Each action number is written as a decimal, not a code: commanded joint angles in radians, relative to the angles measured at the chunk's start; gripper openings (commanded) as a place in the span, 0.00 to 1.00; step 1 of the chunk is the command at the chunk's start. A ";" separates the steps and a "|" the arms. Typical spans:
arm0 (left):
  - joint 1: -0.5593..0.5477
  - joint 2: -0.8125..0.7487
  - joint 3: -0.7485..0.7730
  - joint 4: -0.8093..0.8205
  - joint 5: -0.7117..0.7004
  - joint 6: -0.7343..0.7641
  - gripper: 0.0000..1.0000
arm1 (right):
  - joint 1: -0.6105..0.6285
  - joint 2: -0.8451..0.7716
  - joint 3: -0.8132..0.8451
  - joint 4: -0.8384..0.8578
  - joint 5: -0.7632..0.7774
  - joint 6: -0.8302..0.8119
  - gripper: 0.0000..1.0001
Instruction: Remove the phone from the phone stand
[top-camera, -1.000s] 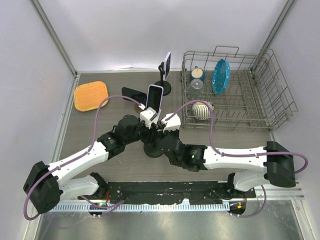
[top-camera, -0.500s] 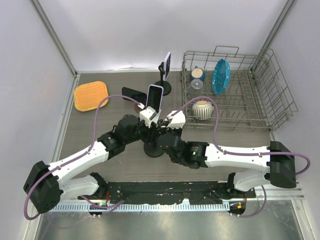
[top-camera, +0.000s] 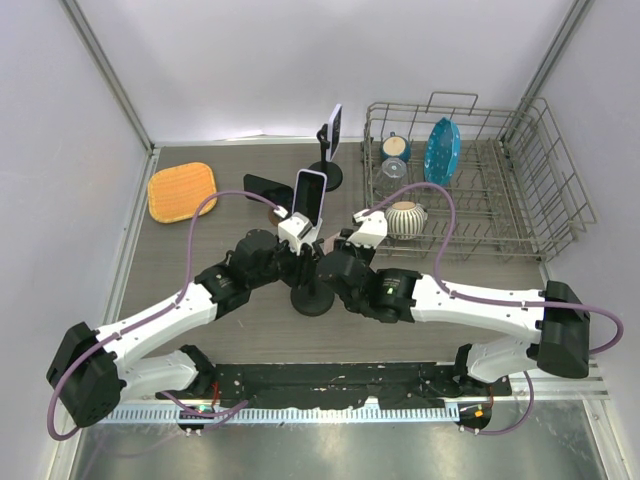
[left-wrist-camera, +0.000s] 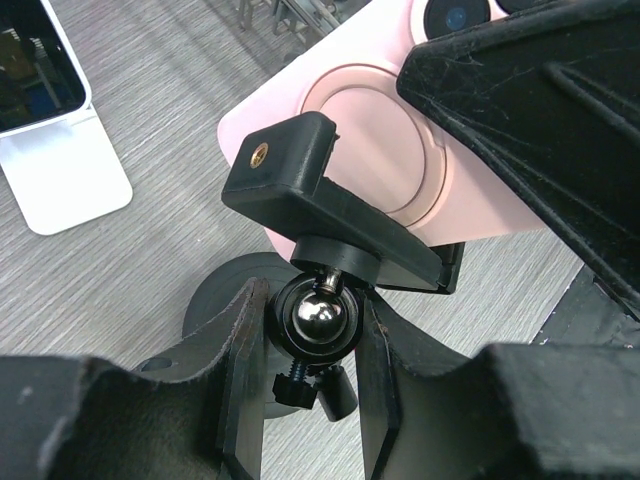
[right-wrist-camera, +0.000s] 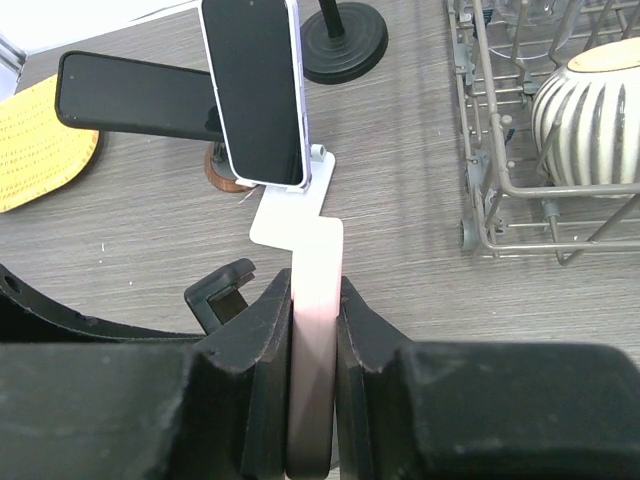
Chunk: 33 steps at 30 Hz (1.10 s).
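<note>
- Right pincer (right-wrist-camera: 312, 296), seen from its own wrist, is clamped on the pink phone (right-wrist-camera: 318, 250). The phone stands edge-on between the two pads, its far end pointing to 12 o'clock.
- At 9 o'clock of the phone, beyond the left pad, one black jaw of the phone stand's cradle (right-wrist-camera: 222, 288) shows, apart from the phone. On that evidence the phone looks drawn out of the cradle, or very nearly.
- At 11 o'clock in this view a second phone (right-wrist-camera: 255, 90) stands on a white holder. Its screen is dark, and no brand or lettering can be read.
- From the left wrist, the left pincer (left-wrist-camera: 313, 312) is closed around the ball joint (left-wrist-camera: 320, 320) under the cradle. A finger sits hard against each side, which looks like bracing the stand.
- The phone's pink back fills the 1 o'clock corner here, with a round ring and a camera lens on it. The cradle's lower arm overlaps its bottom edge, so this view cannot settle whether the phone sits in the cradle. No logo or writing is legible.
- From above, the stand's round base (top-camera: 312, 300) sits mid-table. The right pincer is at 1 o'clock of it, toward the dish rack (top-camera: 520, 215), and the left pincer at 12 o'clock. The phone is too small to pick out here.
- Judged overall, the gripping and the bracing are done. What is left is to carry the phone fully clear of the cradle.
</note>
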 joint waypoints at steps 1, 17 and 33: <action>0.031 -0.022 0.028 0.010 -0.048 -0.016 0.00 | -0.026 0.002 0.017 -0.187 0.124 -0.024 0.01; 0.005 0.028 0.053 -0.004 0.064 0.045 0.00 | -0.101 -0.016 0.126 0.182 0.153 -0.349 0.01; 0.057 -0.046 0.062 -0.108 -0.353 0.082 0.00 | -0.101 -0.406 -0.171 0.210 0.080 -0.415 0.01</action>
